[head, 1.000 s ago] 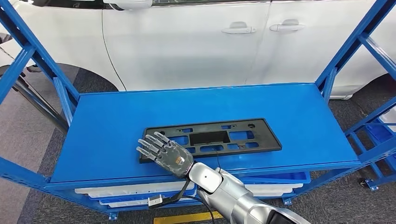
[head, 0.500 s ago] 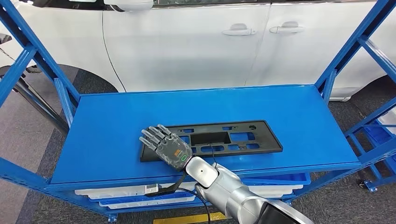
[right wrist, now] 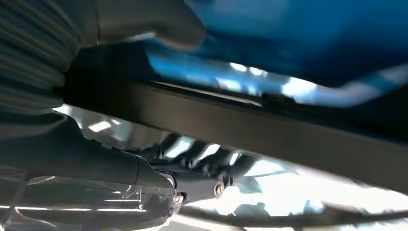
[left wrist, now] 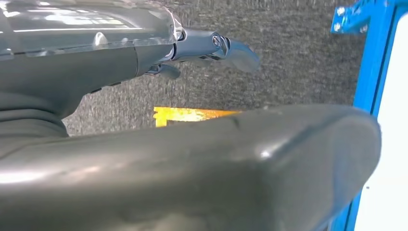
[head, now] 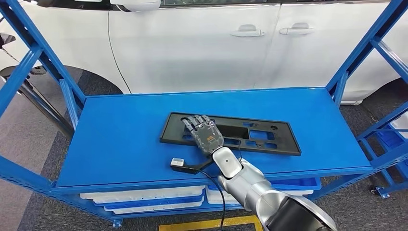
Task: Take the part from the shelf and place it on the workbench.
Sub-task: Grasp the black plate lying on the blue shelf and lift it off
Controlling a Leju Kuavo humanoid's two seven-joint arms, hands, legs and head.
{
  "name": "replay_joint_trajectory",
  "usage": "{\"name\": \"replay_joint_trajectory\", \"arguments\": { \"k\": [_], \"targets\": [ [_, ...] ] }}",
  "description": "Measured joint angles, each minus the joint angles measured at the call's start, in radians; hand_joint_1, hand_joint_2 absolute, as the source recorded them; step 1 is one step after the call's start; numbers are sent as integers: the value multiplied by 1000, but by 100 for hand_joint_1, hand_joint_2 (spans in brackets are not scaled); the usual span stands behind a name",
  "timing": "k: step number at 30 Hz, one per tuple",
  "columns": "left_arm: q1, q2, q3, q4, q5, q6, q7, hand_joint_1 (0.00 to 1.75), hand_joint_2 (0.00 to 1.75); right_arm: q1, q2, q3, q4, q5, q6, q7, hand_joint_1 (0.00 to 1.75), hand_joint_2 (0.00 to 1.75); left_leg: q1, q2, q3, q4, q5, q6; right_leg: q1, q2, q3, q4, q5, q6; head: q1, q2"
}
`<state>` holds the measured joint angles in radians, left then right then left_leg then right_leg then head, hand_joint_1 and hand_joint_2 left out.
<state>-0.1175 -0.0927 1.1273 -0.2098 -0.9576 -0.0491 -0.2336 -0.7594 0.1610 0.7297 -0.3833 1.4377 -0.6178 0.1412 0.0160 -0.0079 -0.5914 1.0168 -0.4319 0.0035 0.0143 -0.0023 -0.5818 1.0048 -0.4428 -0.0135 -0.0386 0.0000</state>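
The part (head: 262, 138) is a long flat black plastic frame with several cut-outs, lying slightly askew on the blue shelf top (head: 120, 130). My right hand (head: 204, 134) lies on the frame's left half, fingers stretched out over it toward the car. In the right wrist view a black bar of the part (right wrist: 250, 130) runs between the thumb (right wrist: 144, 21) and the darker fingers (right wrist: 202, 163), so the hand grips its edge. My left hand (left wrist: 144, 159) hangs above grey floor and holds nothing, with one finger stretched out.
A white car (head: 192, 43) stands close behind the shelf. Blue uprights (head: 356, 53) frame both ends. A small grey box on a cable (head: 177, 163) is fixed to my right wrist by a black arm. White bins (head: 144, 199) sit on the level below. Yellow floor tape (head: 211, 224) lies in front.
My right hand has moved right and toward the car, and the part has slid and turned with it. The small cabled box on my wrist is now over the shelf top.
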Motion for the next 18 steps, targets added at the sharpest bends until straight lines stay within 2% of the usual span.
{"name": "replay_joint_trajectory", "arguments": {
  "k": [2, 3, 6, 7, 8, 9, 10, 11, 12, 14, 16, 18],
  "targets": [
    [0, 1, 0, 0, 0, 2, 1, 0, 0, -2, -9, -16, 8, -3, 6, 2, 175, 175, -1, 2, -6, 16, -13, -10, -6, 0, 6, -16, 11, -5, 0, 0],
    [0, 2, 0, 0, 0, 2, 1, 0, 0, -3, -12, -22, 11, -3, 8, 2, 175, 175, -2, 2, -21, 50, -34, -14, -10, -1, 10, -25, 16, -8, 0, 0],
    [1, 3, 0, 0, 2, 5, 2, 0, 0, -4, -13, -34, 18, -3, 12, 1, 175, 175, 2, 3, -103, 232, -124, -24, -12, -1, 10, -29, 18, -12, 0, 0],
    [2, 3, 0, 0, 2, 5, 2, 0, 0, -4, -13, -36, 21, -3, 15, 0, 175, 175, 3, 3, -120, 267, -132, -27, -12, 0, 10, -28, 17, -12, 0, 0],
    [3, 4, 0, 0, 3, 6, 2, 0, 0, -5, -13, -39, 23, -3, 17, -1, 175, 175, 4, 3, -120, 266, -120, -29, -12, 0, 10, -25, 16, -11, 0, 0],
    [3, 6, 0, 0, 4, 6, 2, 0, 0, -6, -13, -42, 24, -3, 20, -2, 175, 175, 6, 4, -98, 223, -90, -31, -13, 1, 10, -21, 13, -9, 0, 0],
    [3, 7, 0, 0, 4, 6, 1, 0, 0, -9, -13, -45, 25, -3, 23, -4, 175, 175, 7, 5, -63, 153, -54, -32, -15, 1, 9, -15, 9, -5, 0, 0],
    [2, 8, 0, 0, 4, 6, 0, 0, 0, -11, -13, -49, 26, -3, 24, -5, 175, 175, 7, 5, -30, 87, -30, -31, -14, 2, 8, -8, 4, 0, 0, 0],
    [0, 9, 0, 0, 4, 6, 0, 0, 0, -13, -14, -53, 27, -3, 23, -7, 175, 175, 7, 5, -6, 38, -15, -26, -13, 3, 5, -1, 1, 5, 0, 0],
    [-1, 9, 0, 0, 4, 5, -2, 0, 0, -15, -14, -61, 29, -2, 21, -11, 175, 175, 3, 3, 5, 10, -16, -12, -10, 6, 0, 5, -1, 14, 0, 0],
    [-2, 9, 0, 0, 2, 5, -11, 0, 87, -16, -14, -69, 30, -1, 17, -13, 175, 175, 4, 2, 5, 7, -11, 2, -12, 7, -2, 7, -2, 23, 0, 0],
    [-5, 10, -2, 0, -3, 3, -31, 0, 175, -15, -15, -79, 30, 1, 9, -16, 175, 175, 6, 4, 5, 2, -6, 13, -15, 7, -20, 48, -32, 34, 0, 0]
  ]
}}
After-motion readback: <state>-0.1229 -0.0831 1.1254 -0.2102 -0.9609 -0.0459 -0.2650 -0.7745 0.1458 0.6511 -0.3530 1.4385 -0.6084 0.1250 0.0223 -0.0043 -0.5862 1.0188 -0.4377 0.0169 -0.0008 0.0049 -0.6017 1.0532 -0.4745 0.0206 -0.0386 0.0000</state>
